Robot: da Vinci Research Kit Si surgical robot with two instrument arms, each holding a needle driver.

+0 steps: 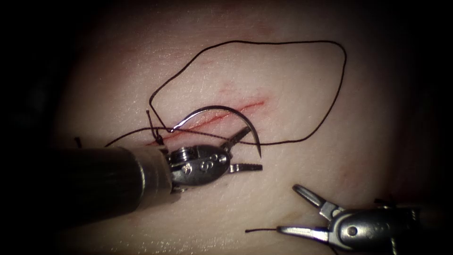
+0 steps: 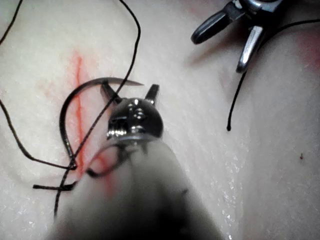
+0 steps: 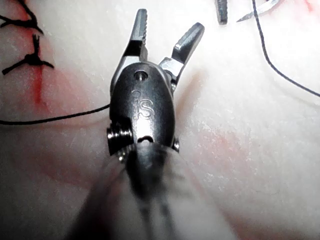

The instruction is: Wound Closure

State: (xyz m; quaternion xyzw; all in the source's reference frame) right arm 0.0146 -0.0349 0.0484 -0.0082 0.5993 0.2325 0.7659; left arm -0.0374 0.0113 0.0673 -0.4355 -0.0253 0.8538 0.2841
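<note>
The curved needle lies on the tissue, arching over the lower end of the red cut; it does not look driven in. Its point rests right of the cut, and its thread end is by the cut. My left tool stands open around the needle's pointed part, upper jaw touching or just beside it, gripping nothing. The left wrist view shows those jaws apart beside the needle. Further right and nearer the camera, my right tool is open and holds nothing.
Dark thread runs from the needle in a wide loop over the tissue above and right of the cut. A knotted stitch sits at the cut's lower left end. A loose thread end lies by the right tool's lower jaw. Tied stitches lie near the right tool.
</note>
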